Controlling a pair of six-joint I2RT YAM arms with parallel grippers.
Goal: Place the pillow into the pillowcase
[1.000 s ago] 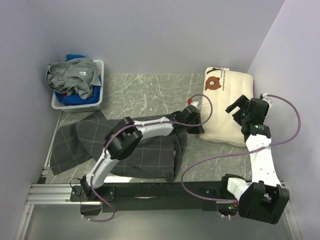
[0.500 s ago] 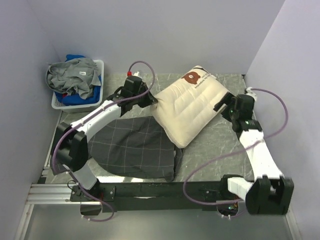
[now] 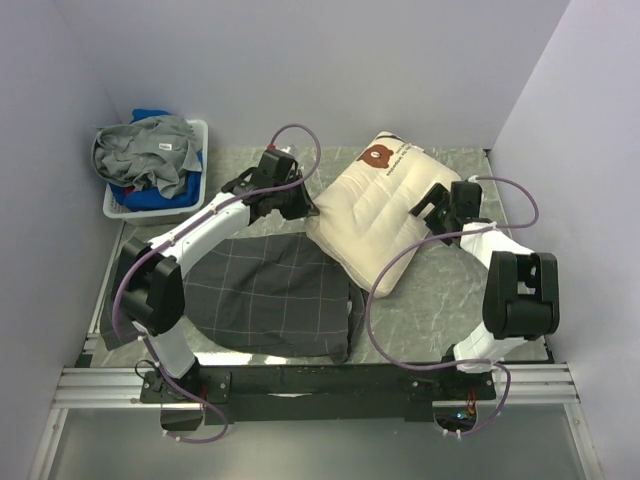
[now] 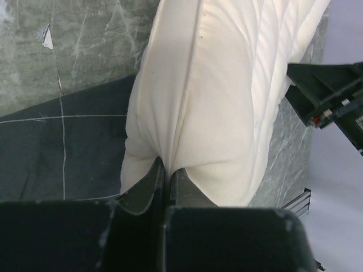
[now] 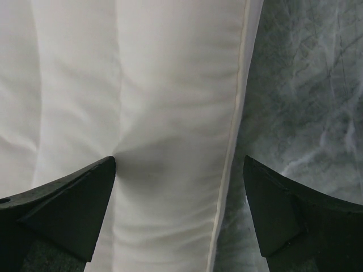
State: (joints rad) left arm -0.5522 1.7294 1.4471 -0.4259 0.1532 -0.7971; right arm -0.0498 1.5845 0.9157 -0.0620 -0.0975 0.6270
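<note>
The cream pillow (image 3: 385, 215) lies diagonally on the table, its bear face (image 3: 377, 155) at the far end. Its near left part rests against the far right corner of the dark grid pillowcase (image 3: 265, 295), which lies flat. My left gripper (image 3: 305, 208) is shut on the pillow's left edge; in the left wrist view the fingers (image 4: 153, 181) pinch a fold of the pillow (image 4: 215, 102) above the pillowcase (image 4: 57, 147). My right gripper (image 3: 425, 205) is open over the pillow's right edge (image 5: 142, 85). Its left fingertip (image 5: 105, 170) presses the fabric, and the other hangs over the table (image 5: 306, 85).
A white bin (image 3: 160, 212) heaped with grey and blue clothes stands at the back left. Walls close in the table at the back and both sides. A metal rail (image 3: 100, 385) runs along the near edge. The right gripper shows at the right of the left wrist view (image 4: 329, 96).
The left gripper has pulled the pillow from the back right corner leftward to the pillowcase. The right arm has folded in and its gripper has come onto the pillow's right edge.
</note>
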